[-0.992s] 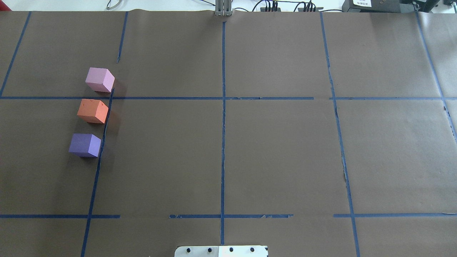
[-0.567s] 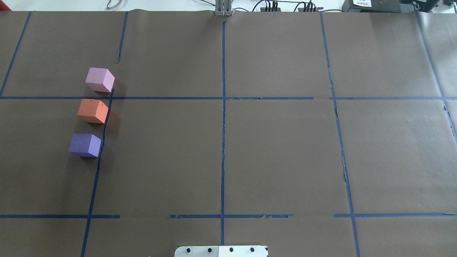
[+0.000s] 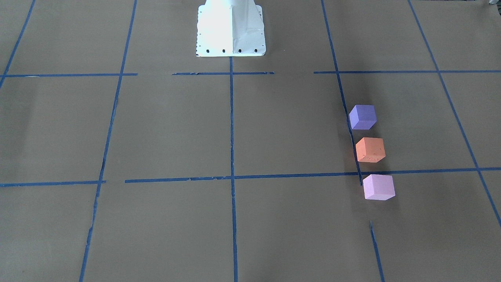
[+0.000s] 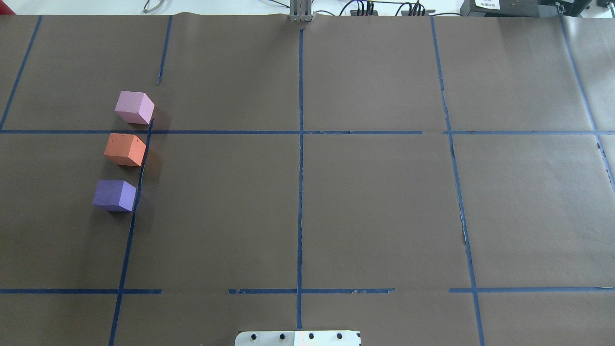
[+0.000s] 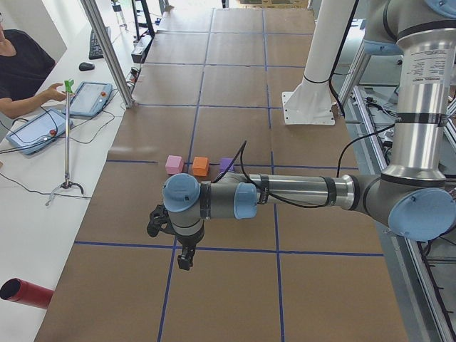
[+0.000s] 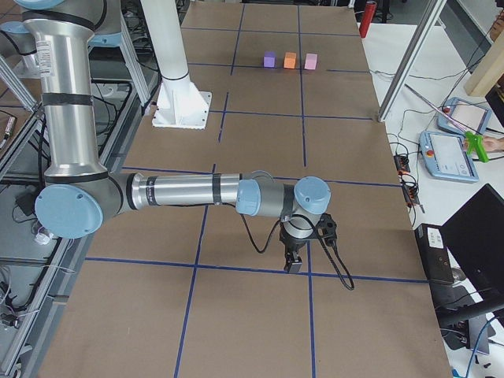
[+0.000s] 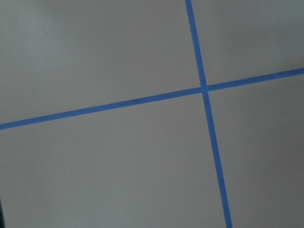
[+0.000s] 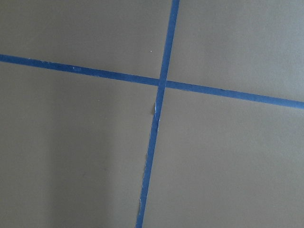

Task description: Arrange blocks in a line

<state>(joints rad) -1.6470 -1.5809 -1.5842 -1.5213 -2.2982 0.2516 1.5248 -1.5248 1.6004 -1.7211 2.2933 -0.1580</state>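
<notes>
Three cubes stand in a straight line on the brown table, apart from each other: a pale pink-lilac block [image 4: 134, 107], an orange block [image 4: 125, 150] and a violet-purple block [image 4: 114, 195]. They also show in the front view, purple [image 3: 363, 117], orange [image 3: 370, 149], pink [image 3: 378, 187]. My left gripper [image 5: 184, 260] shows only in the exterior left view, pointing down over the table well short of the blocks. My right gripper [image 6: 293, 265] shows only in the exterior right view, far from the blocks [image 6: 290, 60]. I cannot tell whether either is open or shut.
Blue tape lines [image 4: 300, 144] form a grid on the table. The robot's white base plate [image 3: 230, 35] sits at the robot side. An operator's tablets [image 5: 35, 130], a thin stand [image 5: 68, 135] and a red cylinder [image 5: 25, 293] lie beyond the far edge.
</notes>
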